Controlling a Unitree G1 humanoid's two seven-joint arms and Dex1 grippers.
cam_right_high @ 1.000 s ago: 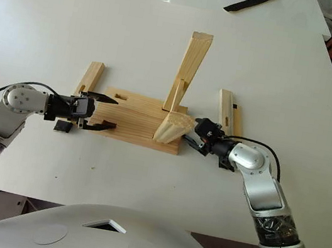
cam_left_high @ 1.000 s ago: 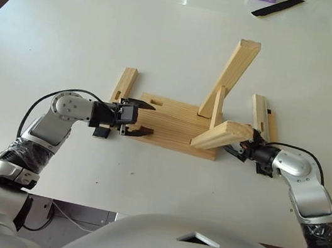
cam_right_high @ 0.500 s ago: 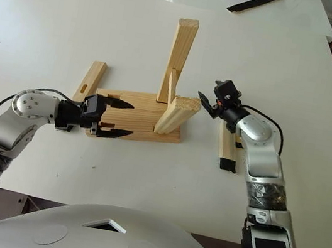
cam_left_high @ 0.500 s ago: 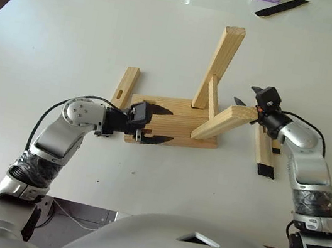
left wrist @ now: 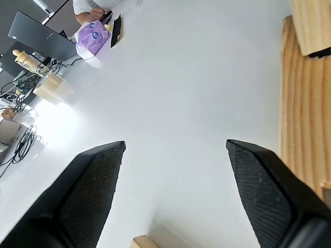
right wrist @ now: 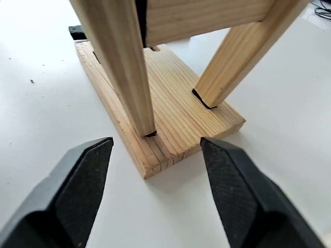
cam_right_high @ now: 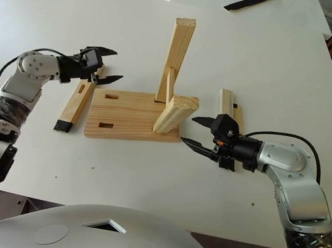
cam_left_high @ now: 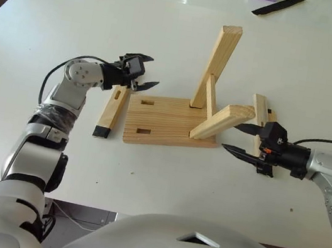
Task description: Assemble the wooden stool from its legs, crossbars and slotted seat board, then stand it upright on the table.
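the slotted seat board lies flat on the counter between the two pairs of jaws, with an upright leg and a tilted leg, joined by a crossbar, standing in its end nearer the right jaws. the right jaws are spread and empty just off that end, under the tilted leg's top, with a loose leg beside them. the left jaws are spread and empty over the far end of a second loose leg lying beside the board.
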